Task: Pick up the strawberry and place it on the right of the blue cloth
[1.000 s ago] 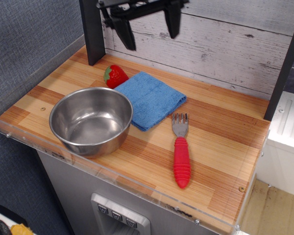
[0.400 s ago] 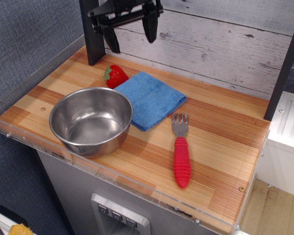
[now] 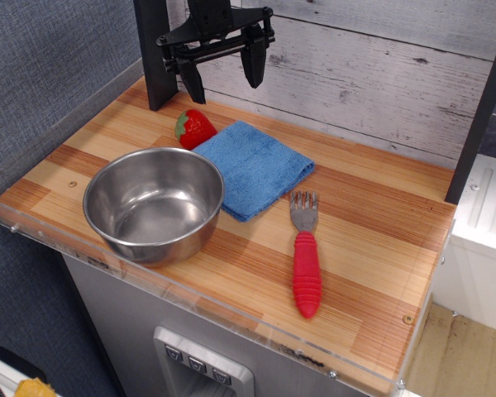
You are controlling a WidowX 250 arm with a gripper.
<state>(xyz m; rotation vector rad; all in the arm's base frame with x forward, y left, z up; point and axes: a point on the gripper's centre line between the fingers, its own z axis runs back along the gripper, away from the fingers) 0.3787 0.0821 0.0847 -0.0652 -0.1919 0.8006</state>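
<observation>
Spread wide and holding nothing, the claw (image 3: pixel 223 73) hung near the back wall, above and just behind the strawberry (image 3: pixel 194 128). A second before, we saw it higher and further right; it had since shifted left and dropped, which we judged to be the approach to the grasp, not yet begun. The strawberry lay on the desk (image 3: pixel 355 248), touching the left back edge of the blue cloth (image 3: pixel 255 166) and just behind the steel bowl (image 3: pixel 154 203). To the right of the cloth we saw bare wood, though the red-handled fork (image 3: pixel 305 260) lay near its front corner. Grey planks backed the desk, with blue fabric wall on the left.
</observation>
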